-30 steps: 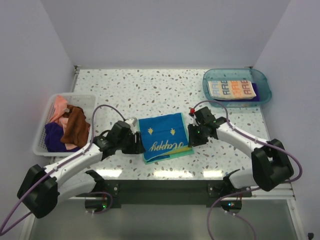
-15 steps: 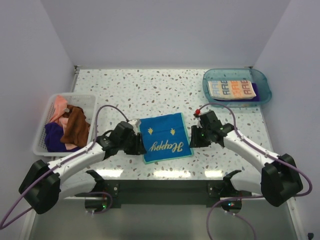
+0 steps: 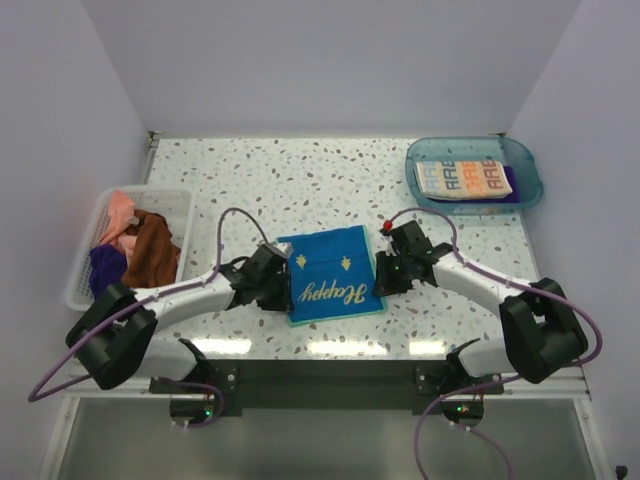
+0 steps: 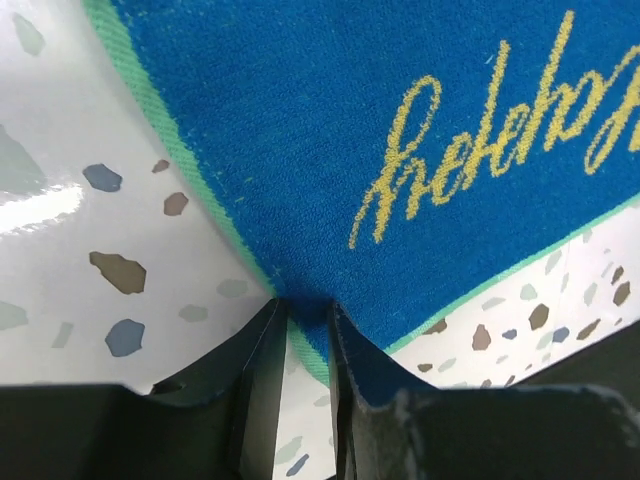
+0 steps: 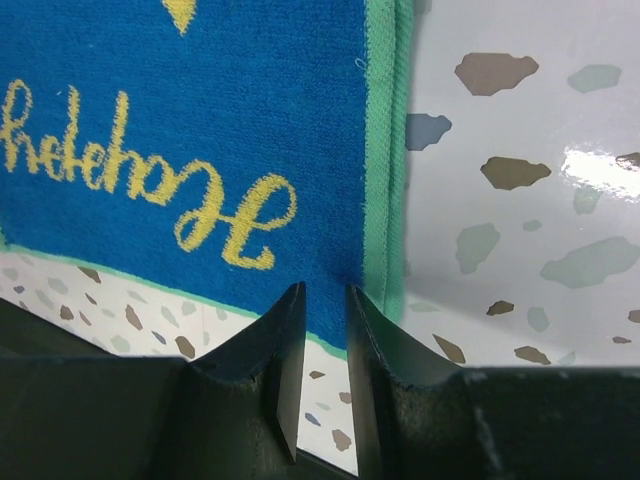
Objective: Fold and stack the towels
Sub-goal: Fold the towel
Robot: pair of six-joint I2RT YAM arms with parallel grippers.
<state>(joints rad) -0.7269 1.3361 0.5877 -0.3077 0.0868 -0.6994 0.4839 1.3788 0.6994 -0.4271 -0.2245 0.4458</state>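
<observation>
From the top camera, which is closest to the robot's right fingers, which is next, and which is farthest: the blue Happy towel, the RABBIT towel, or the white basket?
1. Blue Happy towel: right next to them, middle of the table.
2. RABBIT towel: in the blue tray, back right.
3. White basket: far left side.

1. Towels: six that I can count. These are the blue "Happy" towel (image 3: 330, 272), lettered towel (image 3: 462, 178), dark towel (image 3: 514, 186) beneath it, and the heaped pink towel (image 3: 117, 215), brown towel (image 3: 152, 255) and purple towel (image 3: 105, 270), possibly hiding more.
2. Baskets: one white basket (image 3: 75, 290).
3. Trays: one blue tray (image 3: 530, 165).
</observation>
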